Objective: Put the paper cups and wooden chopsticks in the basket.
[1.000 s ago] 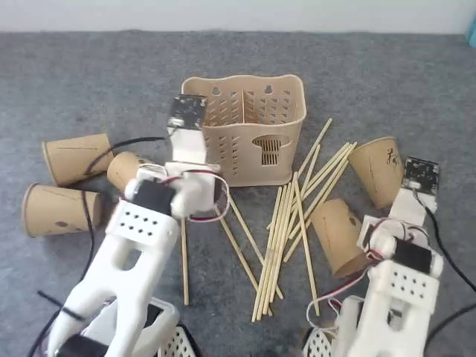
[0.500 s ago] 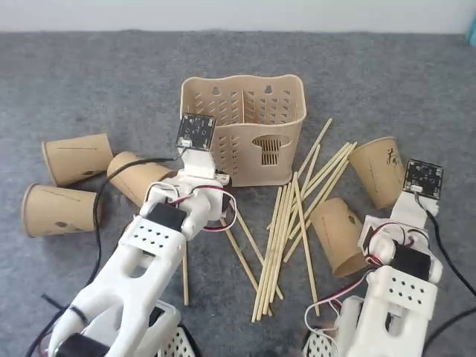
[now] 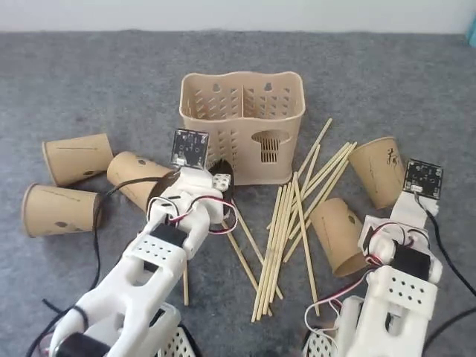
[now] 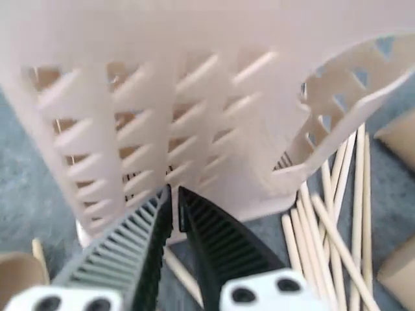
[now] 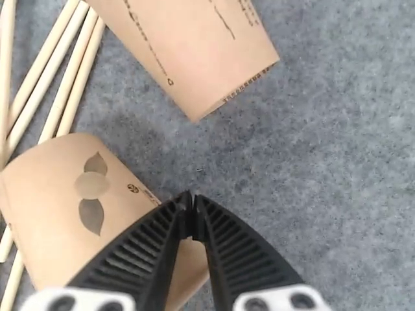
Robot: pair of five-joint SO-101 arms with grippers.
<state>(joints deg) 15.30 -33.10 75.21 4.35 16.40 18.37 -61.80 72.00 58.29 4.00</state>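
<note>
Near right pincer point(image 5: 190, 202) — cup point(image 5: 188, 52), dark scribble point(image 5: 225, 18) unreadable.

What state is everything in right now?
basket, upright, nothing seen inside.
left three paper cups, lying on their sides on the table.
right two paper cups, also on their sides.
wooden chopsticks, loose on the table by the basket.
left gripper, shut, empty, at the basket's front wall.
right gripper, shut, empty.

Beige slotted basket point(image 3: 245, 145); brown cups point(image 3: 76, 158); grey table point(image 3: 89, 74).
</note>
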